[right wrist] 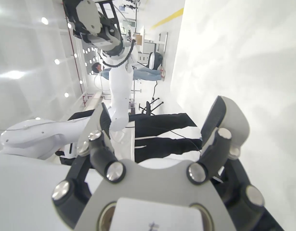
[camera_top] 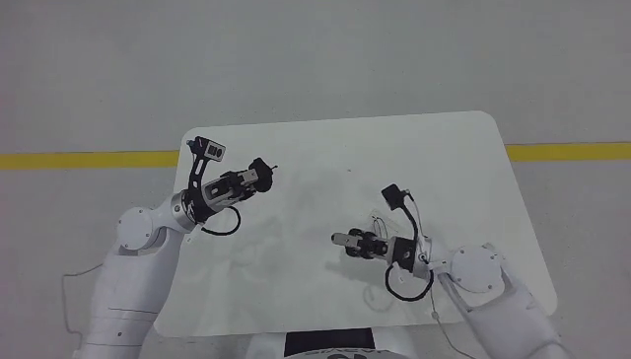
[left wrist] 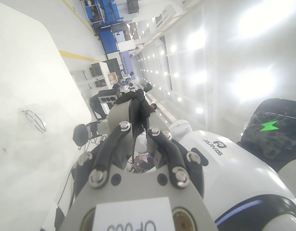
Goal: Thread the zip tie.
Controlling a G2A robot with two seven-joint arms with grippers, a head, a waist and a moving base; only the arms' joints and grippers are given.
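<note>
The zip tie (camera_top: 272,169) is a thin black sliver poking out past the tips of the left end effector (camera_top: 261,174). In the left wrist view a fine dark line runs back from the pressed-together fingers toward the palm. That end effector is closed on it.

The left wrist view also picks out a few thin dark loops (left wrist: 33,120) lying flat on the white bench (camera_top: 444,152), just beside the right arm's wrist; I cannot tell what they are. In the right wrist view the left end effector sits well above the bench.

The left arm is bent at the elbow, its end effector aimed forward and to the right, past the right one. The right end effector (right wrist: 160,108) lies low over the bench and points toward the left, with its fingers spread wide around nothing.
</note>
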